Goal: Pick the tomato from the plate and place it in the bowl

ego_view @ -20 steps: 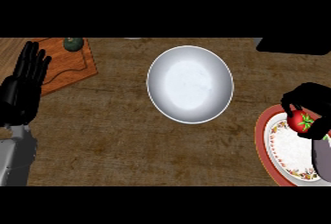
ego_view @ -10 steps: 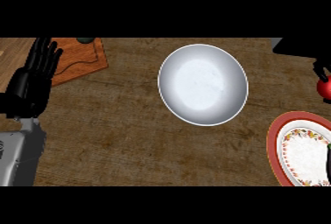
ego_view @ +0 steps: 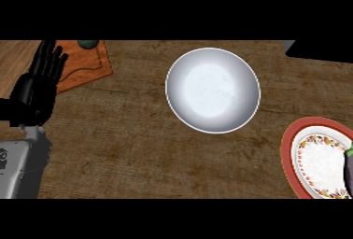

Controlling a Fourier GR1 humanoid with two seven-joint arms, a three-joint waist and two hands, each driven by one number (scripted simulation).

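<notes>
Brown desk. Left hand (ego_view: 38, 88) open, resting, holds nothing. Bowl (ego_view: 214, 90) well right of it, plate (ego_view: 293, 158) farther. Tomato, right hand out of view. Tomato likely light, soft, smooth: hold round sides.

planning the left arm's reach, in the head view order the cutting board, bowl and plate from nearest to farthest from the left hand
From the left hand:
1. cutting board, just beside it, upper left.
2. bowl, centre of the counter.
3. plate, far right edge.

bare counter (ego_view: 138, 149) around bowl (ego_view: 214, 91)
</notes>
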